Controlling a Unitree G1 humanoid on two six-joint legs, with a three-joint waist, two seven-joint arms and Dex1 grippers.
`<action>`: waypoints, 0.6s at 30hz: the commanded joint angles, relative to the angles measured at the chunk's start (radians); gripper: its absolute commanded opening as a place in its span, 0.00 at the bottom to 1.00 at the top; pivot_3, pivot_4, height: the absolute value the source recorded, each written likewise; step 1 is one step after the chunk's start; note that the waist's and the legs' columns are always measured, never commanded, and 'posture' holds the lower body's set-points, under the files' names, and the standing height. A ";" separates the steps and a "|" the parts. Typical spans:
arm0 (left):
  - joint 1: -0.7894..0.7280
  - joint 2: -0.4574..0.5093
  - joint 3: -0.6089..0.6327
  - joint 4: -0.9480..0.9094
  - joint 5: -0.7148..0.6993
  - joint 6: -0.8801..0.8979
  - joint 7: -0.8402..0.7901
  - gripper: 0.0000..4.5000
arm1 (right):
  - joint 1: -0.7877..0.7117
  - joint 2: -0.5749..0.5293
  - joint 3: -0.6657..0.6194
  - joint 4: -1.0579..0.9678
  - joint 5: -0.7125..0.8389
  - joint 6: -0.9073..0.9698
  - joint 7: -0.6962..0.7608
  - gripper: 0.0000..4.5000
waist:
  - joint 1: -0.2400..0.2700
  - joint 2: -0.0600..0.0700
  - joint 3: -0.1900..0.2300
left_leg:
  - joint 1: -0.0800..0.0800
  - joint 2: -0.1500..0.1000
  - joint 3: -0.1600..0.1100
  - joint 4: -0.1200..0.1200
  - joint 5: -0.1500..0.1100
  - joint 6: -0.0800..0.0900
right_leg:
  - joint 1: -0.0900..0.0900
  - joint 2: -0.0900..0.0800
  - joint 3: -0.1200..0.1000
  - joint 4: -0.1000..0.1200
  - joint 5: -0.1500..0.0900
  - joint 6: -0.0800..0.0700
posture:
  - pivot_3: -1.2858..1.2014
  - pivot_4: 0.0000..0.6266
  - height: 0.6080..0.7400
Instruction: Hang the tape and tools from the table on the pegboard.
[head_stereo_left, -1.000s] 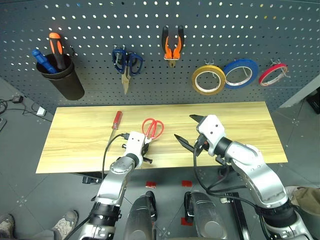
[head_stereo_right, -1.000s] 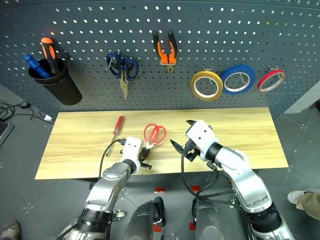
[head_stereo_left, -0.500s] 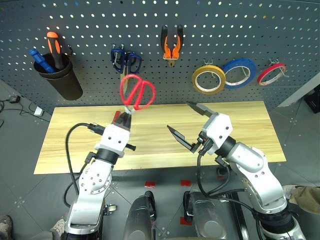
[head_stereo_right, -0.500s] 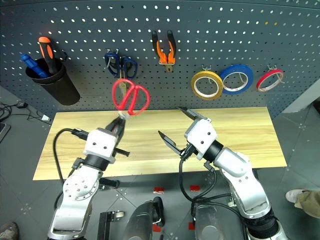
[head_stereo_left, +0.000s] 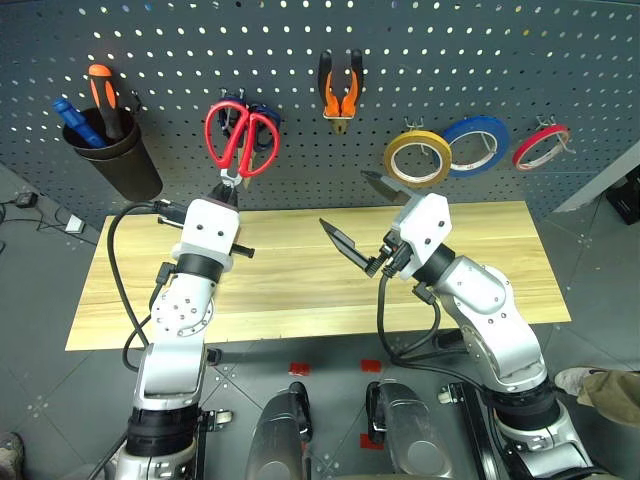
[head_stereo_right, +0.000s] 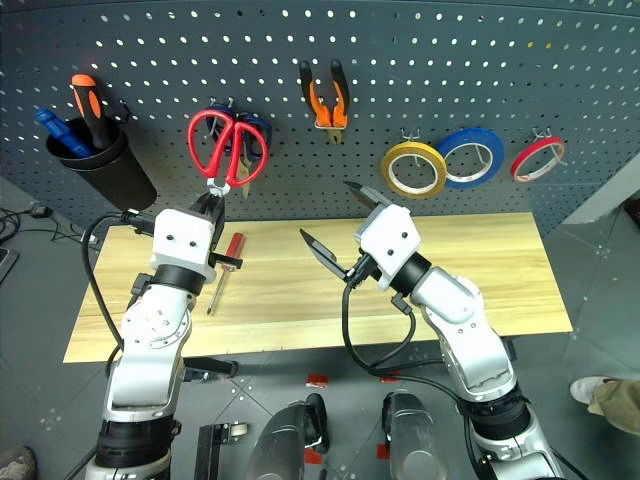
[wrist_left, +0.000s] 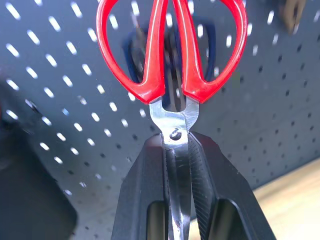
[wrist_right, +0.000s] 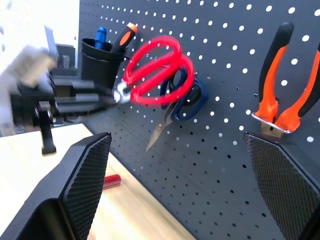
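Perforated grey pegboard (head_stereo_left: 420, 60) — glossy red-looped scissors (head_stereo_left: 240, 140) before it.

Black cup (head_stereo_left: 125, 165) with orange-black screwdriver (head_stereo_left: 104, 95) near pegboard's left edge; blue-handled scissors (wrist_right: 182, 97) hooked; blue roll (head_stereo_left: 479, 145), red roll (head_stereo_left: 541, 146) toward right edge.

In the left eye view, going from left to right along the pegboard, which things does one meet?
Black cup → red scissors, held up by the left pincer → pliers → yellow tape → blue tape → red tape.
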 joint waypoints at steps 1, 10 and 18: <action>-0.043 -0.005 -0.031 0.066 -0.007 0.000 -0.023 0.07 | -0.026 0.013 -0.002 -0.002 -0.003 -0.042 -0.002 1.00 | 0.000 0.000 0.000 | 0.000 0.000 0.000 0.000 0.000 0.000 | 0.000 0.000 0.000 0.000 0.000 0.000 | 0.43 0.49 1.00; -0.029 -0.053 -0.033 0.136 -0.056 0.163 -0.050 0.76 | -0.015 0.026 0.050 0.021 -0.052 0.056 -0.024 1.00 | -0.003 0.000 0.000 | 0.000 0.000 0.000 0.000 0.001 -0.002 | 0.000 0.000 0.000 0.000 0.000 0.000 | 0.43 0.49 1.00; -0.042 -0.030 0.156 0.184 -0.286 0.516 -0.140 0.96 | -0.071 0.112 0.093 -0.054 -0.017 0.580 -0.075 1.00 | -0.003 -0.005 0.004 | 0.001 0.001 0.000 0.002 0.002 -0.004 | -0.001 0.000 0.000 0.005 0.000 0.000 | 0.43 0.53 1.00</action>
